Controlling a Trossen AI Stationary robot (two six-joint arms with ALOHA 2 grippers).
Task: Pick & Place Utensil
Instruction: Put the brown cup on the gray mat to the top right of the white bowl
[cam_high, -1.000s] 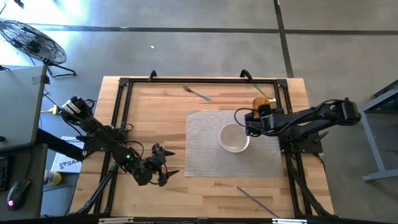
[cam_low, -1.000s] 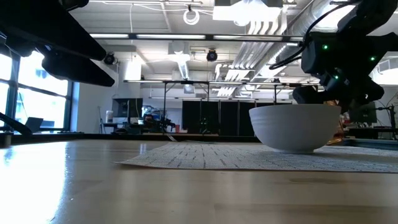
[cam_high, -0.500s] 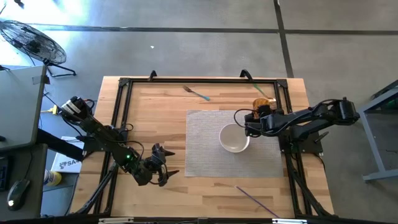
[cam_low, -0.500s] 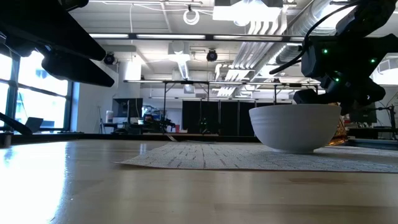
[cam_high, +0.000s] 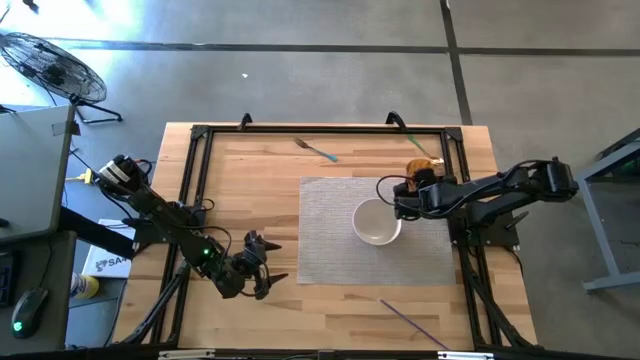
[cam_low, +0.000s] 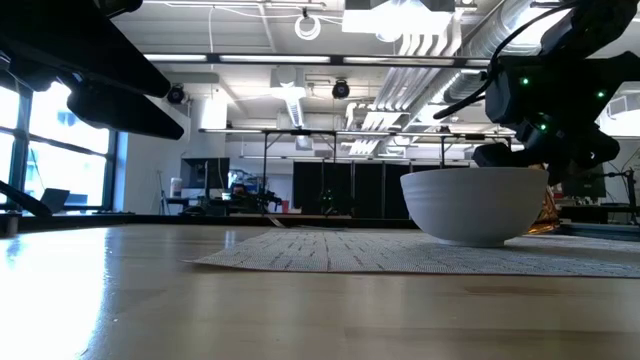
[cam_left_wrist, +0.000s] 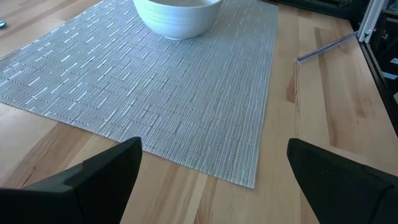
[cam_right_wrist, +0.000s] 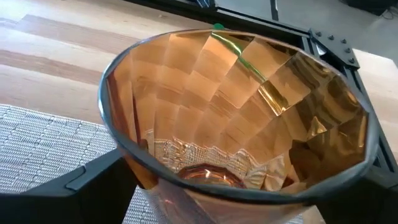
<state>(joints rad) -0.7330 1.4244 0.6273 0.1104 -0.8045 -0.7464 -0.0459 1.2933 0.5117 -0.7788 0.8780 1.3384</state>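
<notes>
A: How far along is the task?

B: Nothing is placed yet. The fork lies on bare wood at the table's 12 o'clock and the purple utensil at 5 o'clock.

A: And the grippers?

B: The right gripper, jaws apart around an amber glass beside the bowl, has the fork at its 10 o'clock, well apart. The left gripper waits with jaws apart at 7 o'clock.

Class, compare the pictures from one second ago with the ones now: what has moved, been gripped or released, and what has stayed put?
Almost nothing changed. The right arm's elbow shifted very slightly; its right gripper stays beside the white bowl, fingers around the amber glass. The left gripper, fork, purple stick and placemat stayed put.
</notes>
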